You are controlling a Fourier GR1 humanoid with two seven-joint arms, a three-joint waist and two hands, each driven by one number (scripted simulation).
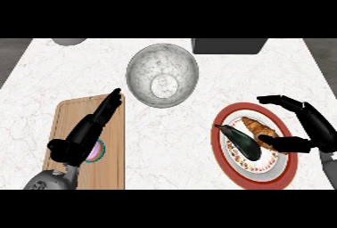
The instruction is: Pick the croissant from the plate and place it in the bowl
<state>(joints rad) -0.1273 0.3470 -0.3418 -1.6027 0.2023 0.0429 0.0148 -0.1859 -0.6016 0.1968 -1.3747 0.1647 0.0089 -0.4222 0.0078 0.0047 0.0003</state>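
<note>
A golden-brown croissant (259, 129) lies on a red-rimmed plate (227, 115) at the right, beside a dark eggplant (241, 142). My right hand (314, 129) hovers at the plate's right edge, open, fingers arched above the croissant and thumb reaching in below it, without closing on it. A grey marbled bowl (162, 75) stands at the centre back, with nothing inside. My left hand (89, 129) rests open over the wooden cutting board (69, 120) at the left, fingers straight and pointing toward the bowl.
A small pink and white round object (97, 150) lies on the cutting board, partly hidden under my left hand. A dark box (229, 45) sits at the back right and a grey round item (69, 41) at the back left.
</note>
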